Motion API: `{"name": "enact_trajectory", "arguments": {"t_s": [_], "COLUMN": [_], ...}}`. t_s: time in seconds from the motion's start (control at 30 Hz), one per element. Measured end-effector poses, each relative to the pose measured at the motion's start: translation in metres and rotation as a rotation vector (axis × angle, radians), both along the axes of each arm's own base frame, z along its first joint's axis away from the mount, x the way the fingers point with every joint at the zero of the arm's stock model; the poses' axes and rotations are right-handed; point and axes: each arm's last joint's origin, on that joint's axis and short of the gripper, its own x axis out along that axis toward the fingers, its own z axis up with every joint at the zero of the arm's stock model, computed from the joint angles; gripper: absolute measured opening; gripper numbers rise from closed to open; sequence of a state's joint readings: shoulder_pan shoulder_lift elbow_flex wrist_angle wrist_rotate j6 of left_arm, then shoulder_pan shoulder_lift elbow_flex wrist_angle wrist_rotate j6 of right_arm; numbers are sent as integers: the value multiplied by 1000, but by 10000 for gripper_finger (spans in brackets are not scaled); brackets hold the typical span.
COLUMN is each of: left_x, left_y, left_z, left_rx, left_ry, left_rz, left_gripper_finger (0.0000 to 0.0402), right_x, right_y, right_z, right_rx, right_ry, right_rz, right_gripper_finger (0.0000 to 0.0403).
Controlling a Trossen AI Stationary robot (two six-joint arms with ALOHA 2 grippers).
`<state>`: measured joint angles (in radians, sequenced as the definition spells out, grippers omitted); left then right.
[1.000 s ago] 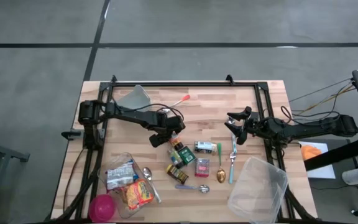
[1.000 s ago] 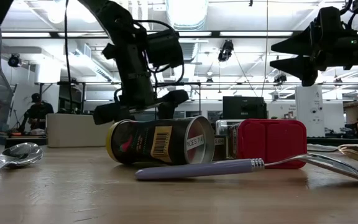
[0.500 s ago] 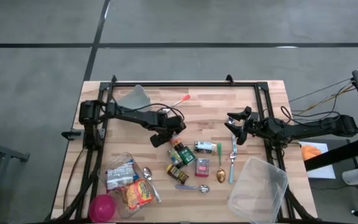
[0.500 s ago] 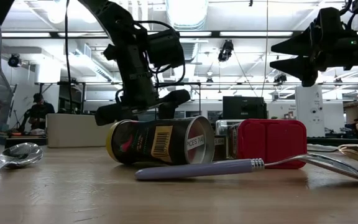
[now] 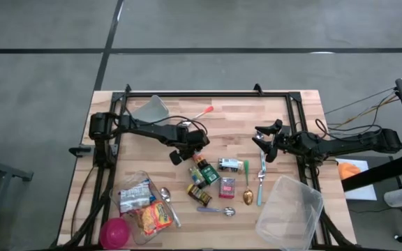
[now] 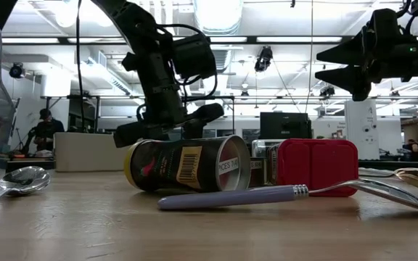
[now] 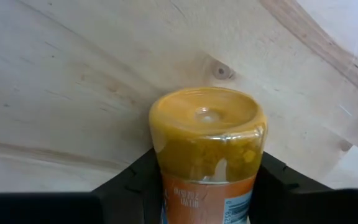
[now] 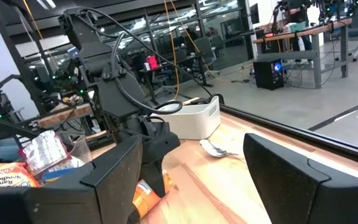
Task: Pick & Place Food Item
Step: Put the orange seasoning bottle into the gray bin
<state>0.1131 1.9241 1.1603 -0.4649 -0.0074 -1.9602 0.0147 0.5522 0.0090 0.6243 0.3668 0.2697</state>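
A glass jar [image 7: 207, 143] of yellow-orange food with an orange label lies in the cluster at the table's middle [image 5: 196, 161]. My left gripper [image 5: 188, 150] reaches down to it from the left, one finger on each side of it. The low view shows the left gripper [image 6: 165, 123] above a dark can that hides the jar. My right gripper [image 5: 264, 143] hangs level and open above the table's right half, with nothing between its fingers [image 8: 114, 180]. My left gripper has the jar's two opposite sides [image 7: 160, 180] between its two fingers, which lie flush against the glass. The fingers [image 7: 138, 186] come steeply from above, slanting from the table's left. The jar's rounded glass end [image 7: 204, 115] sticks out past the fingertips, over the wood.
Close by the jar lie a green packet [image 5: 208, 173], a dark can on its side [image 6: 187, 164], a red box [image 5: 227, 187], a green tin [image 5: 210, 175] and several spoons [image 5: 260, 174]. A clear tub [image 5: 290, 209] sits near right, snack bags [image 5: 145, 209] near left.
My left gripper has stayed in place while its fingers have drawn closer together around the jar. The jar has not moved.
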Motion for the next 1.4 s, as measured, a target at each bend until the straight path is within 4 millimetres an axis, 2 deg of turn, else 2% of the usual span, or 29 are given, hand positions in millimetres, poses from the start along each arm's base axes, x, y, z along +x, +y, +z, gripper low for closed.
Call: {"name": "enact_trajectory", "arguments": {"t_s": [0.33, 0.5, 0.7, 1.03, 1.23, 1.4], "left_x": [-3, -7, -16, -50, -82, -111], "left_y": [0, 0, 2, 8, 10, 19], "left_z": [7, 29, 61, 128, 157, 169], "left_rx": [23, 82, 320, 894, 1000, 1013], "left_ry": [-4, -51, -69, 109, 240, 408], "left_rz": [-40, -97, -247, -715, -797, -900], "left_gripper_finger": [160, 160, 160, 160, 159, 159], "right_x": [0, 0, 0, 0, 0, 0], "right_y": [0, 0, 0, 0, 0, 0], "right_z": [0, 0, 0, -2, -2, -2], "right_rx": [0, 0, 0, 0, 0, 0], "right_ry": [0, 0, 1, 17, 21, 24], "right_rz": [0, 0, 0, 0, 0, 0], "right_gripper_finger": [276, 276, 276, 276, 276, 276]}}
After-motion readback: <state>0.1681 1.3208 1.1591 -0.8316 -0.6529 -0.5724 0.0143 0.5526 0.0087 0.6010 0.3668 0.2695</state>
